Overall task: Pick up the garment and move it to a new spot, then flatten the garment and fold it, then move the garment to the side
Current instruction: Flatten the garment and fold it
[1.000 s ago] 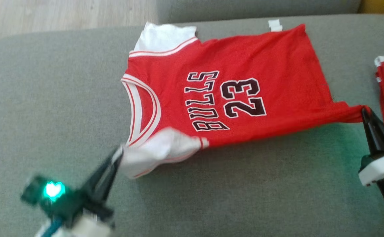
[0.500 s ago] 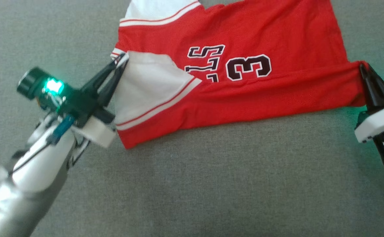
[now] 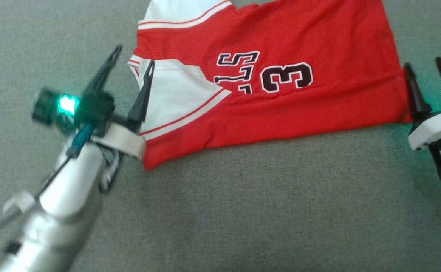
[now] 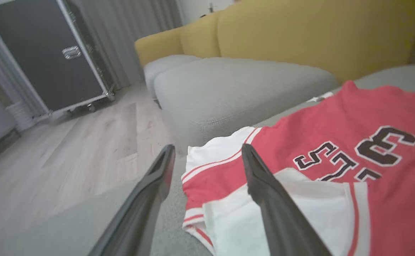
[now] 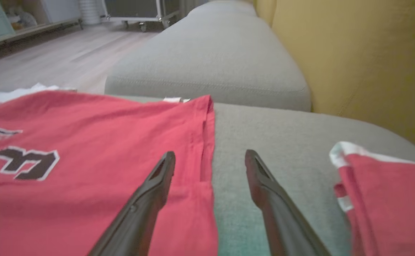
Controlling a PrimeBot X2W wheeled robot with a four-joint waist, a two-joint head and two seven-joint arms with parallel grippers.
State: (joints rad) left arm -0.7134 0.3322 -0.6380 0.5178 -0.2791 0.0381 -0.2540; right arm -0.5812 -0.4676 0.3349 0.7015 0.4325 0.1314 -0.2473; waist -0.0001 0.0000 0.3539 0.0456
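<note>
Now, the garment (image 3: 280, 94), a red jersey with white sleeves and dark lettering, lies on the grey cushion (image 3: 243, 211). It is doubled along its length. A white sleeve panel laps over the front and hides part of the letters and one digit.

Left gripper (image 3: 135, 54): jaws spread wide, nothing between them. It sits at the collar end. One finger lies over the white sleeve panel, the other over bare cushion just beside the cloth, so the garment's edge falls in the gap. Whether the finger over the sleeve touches it cannot be told.

Right gripper (image 3: 423, 63): jaws also wide, holding nothing. It sits at the opposite end, by the hem. From the right wrist camera, one finger lies over the red cloth near the hem corner and the other over the cushion — the hem line runs up between them.

The garment spans the whole stretch between the two grippers.

A second red piece (image 5: 381, 185) with white trim lies on the cushion beyond the right gripper, apart from the jersey. Behind it rises a yellow backrest (image 5: 353, 53) — and past the cushion's far edge there is wooden floor (image 4: 68, 142).
</note>
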